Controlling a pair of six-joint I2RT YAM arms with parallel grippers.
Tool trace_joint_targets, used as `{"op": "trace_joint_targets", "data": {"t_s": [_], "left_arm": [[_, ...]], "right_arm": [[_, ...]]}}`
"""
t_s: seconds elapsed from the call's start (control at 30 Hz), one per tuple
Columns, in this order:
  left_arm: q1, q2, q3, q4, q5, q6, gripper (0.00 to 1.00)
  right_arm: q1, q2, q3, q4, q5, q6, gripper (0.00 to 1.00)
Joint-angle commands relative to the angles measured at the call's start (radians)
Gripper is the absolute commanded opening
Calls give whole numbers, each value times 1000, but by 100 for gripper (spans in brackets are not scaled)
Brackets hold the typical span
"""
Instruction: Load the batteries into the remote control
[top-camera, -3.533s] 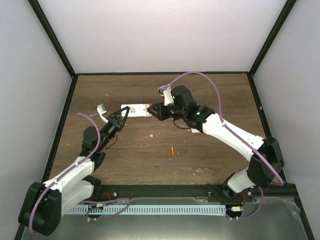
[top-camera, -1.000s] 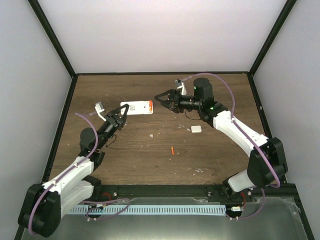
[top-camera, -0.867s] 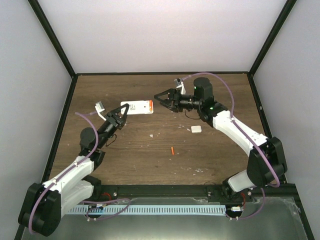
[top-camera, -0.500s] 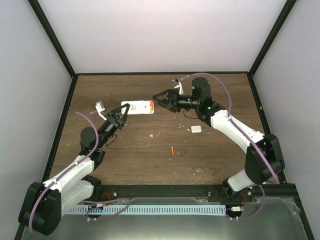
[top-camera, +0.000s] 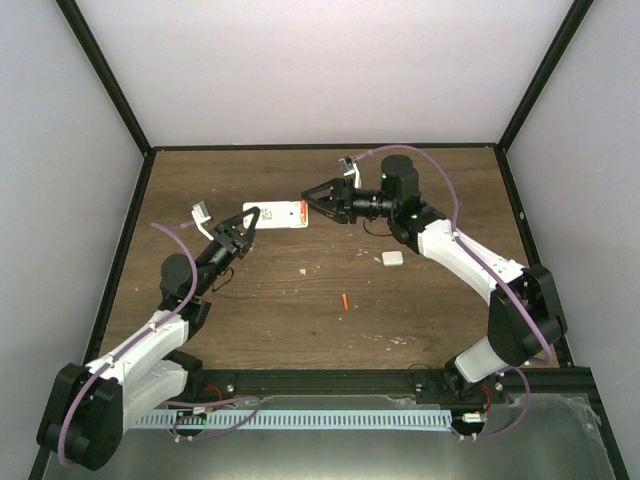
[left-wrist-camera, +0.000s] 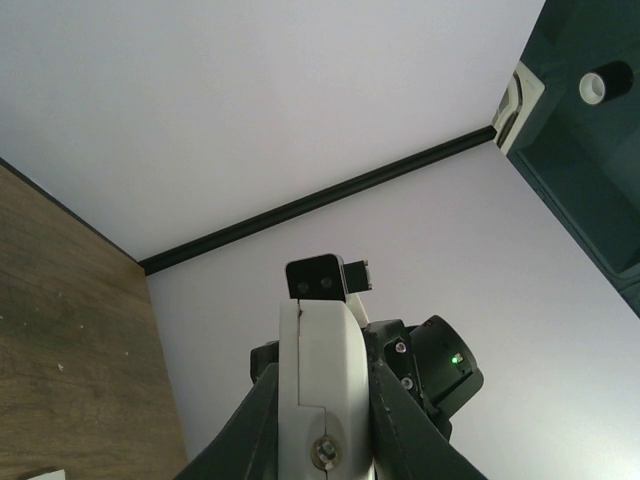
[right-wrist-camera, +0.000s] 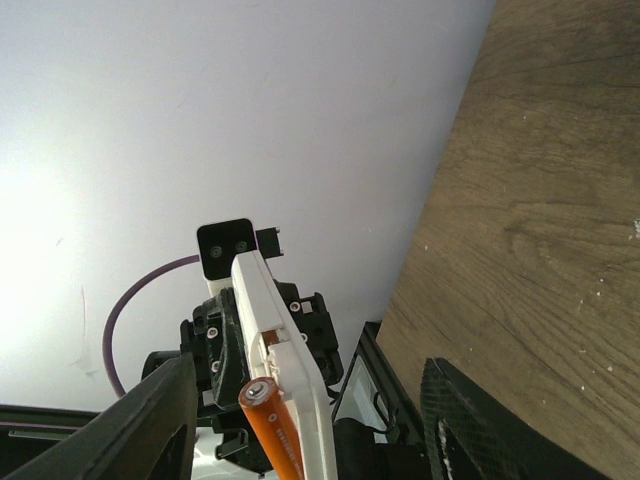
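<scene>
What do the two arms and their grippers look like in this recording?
Both arms are built alike. The left arm and the right arm have white shell links between bulky black joints. A thin purple cable loops loosely along each. The left gripper and the right gripper are black, each with two tapering fingers. Small green lights glow near the right arm's wrist.
</scene>
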Motion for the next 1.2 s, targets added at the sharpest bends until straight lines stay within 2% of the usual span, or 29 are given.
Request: {"op": "trace_joint_targets", "data": {"t_s": [0.0, 0.4, 0.53, 1.17], "left_arm": [[-4, 1, 30, 51, -2, 5, 0], [-6, 5, 30, 53, -3, 8, 0], [-6, 8, 30, 54, -3, 10, 0], [-10, 38, 25, 78, 1, 14, 0]], "right_arm": [[8, -3, 21, 68, -39, 30, 51], [16, 17, 35, 82, -60, 36, 48], [18, 19, 38, 87, -62, 40, 43], [18, 13, 28, 125, -69, 74, 34]]}}
